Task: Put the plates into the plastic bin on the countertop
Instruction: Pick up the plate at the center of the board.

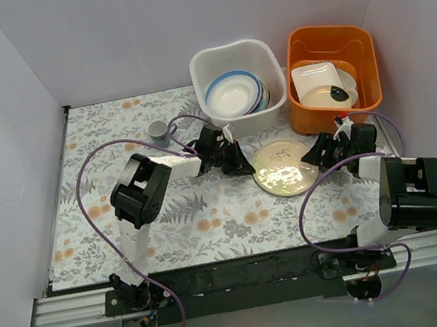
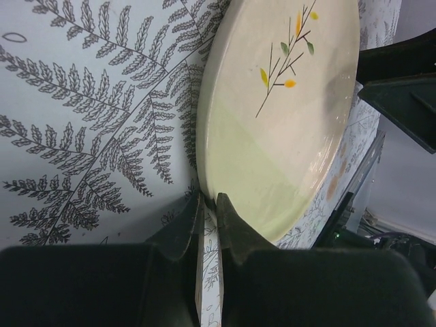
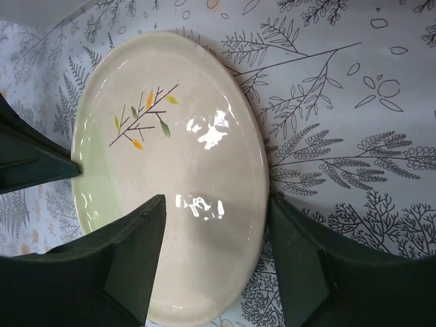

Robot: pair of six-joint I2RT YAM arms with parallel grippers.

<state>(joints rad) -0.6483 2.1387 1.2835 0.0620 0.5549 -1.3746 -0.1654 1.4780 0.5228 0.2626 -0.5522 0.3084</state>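
Plates on the counter: we are counting one, a cream-green plate (image 1: 282,168), lying flat on the countertop (image 1: 211,219) just in front of the gap between the two tubs.
Plates in the bin: we are seeing a stack (image 1: 234,94) sitting inside the white bin (image 1: 198,74); several rims are showing, and we cannot tell the exact count.
Tubs: we are counting two, the bin and an orange tub (image 1: 322,29) just beside it, both along the far edge.
Cup: we are counting one, a grey cup (image 1: 160,129) left of the bin.
Left gripper (image 2: 210,208): it is clenched at the plate's rim; it is pinching the rim.
Right gripper (image 3: 216,204): it is released, straddling the opposite rim with one finger over the plate.
Open room: bare counter is lying in front of the plate and off to the left.
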